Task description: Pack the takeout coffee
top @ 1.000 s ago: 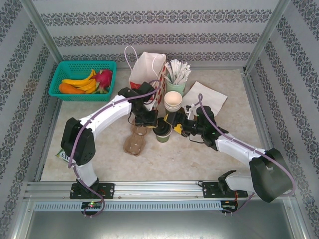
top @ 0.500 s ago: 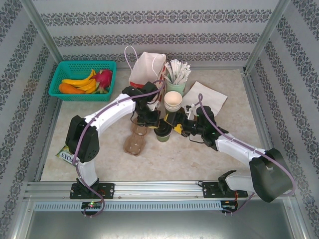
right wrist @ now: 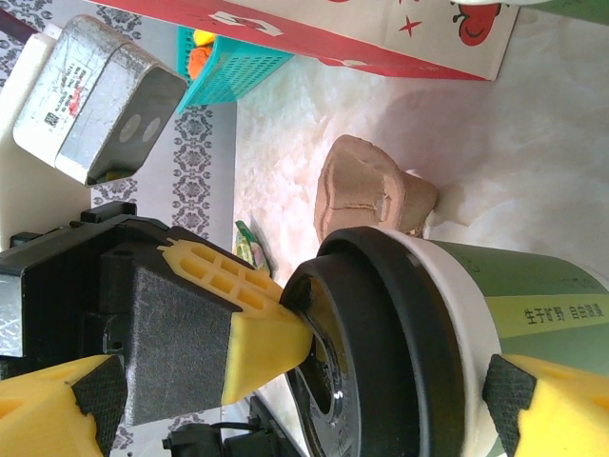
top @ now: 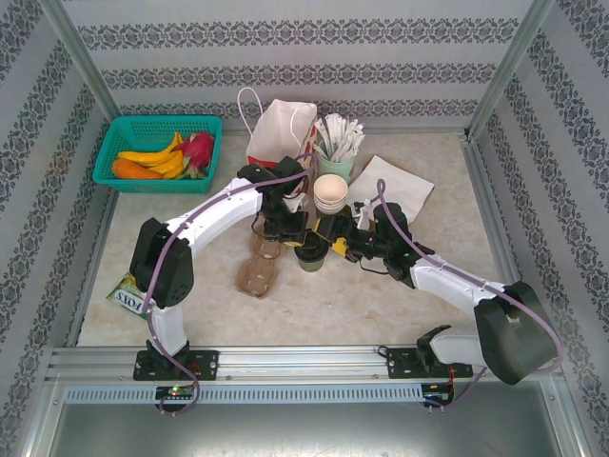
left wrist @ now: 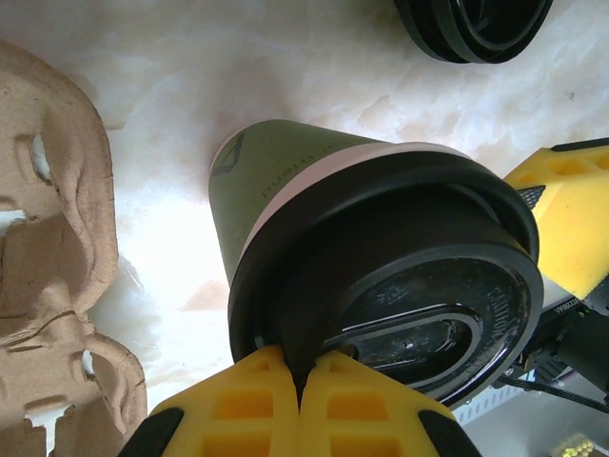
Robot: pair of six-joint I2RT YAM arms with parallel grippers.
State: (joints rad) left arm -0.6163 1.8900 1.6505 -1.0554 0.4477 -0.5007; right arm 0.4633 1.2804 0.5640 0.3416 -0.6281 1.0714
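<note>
Cup [left wrist: 276,181] is standing upright directly under the left gripper [left wrist: 300,405], with the black lid [left wrist: 419,286] sitting on its rim. Left jaws are pressed fully together, tips bearing down on the lid's edge and gripping nothing. The right gripper [top: 335,246] is reaching in from the opposite side with jaws at full spread. One finger [right wrist: 547,409] is lying against the green wall and the other is standing clear of the lid, so I'm reading this as bracing, not clamping.

Key relation: the pulp tray [left wrist: 48,257] is lying just beside the cup on the left gripper's side, away from the right gripper. Its long axis is running back toward the left arm's base. The left arm is sitting nearer the tray, while the right one is straddling the cup. Cup is not yet in a well.

Counting: one lidded cup and one tray, its two wells both looking empty. There is a stack of spare lids [left wrist: 473,24] ahead of the left fingertips, number unclear. One bag [top: 281,133] is standing beyond.
</note>
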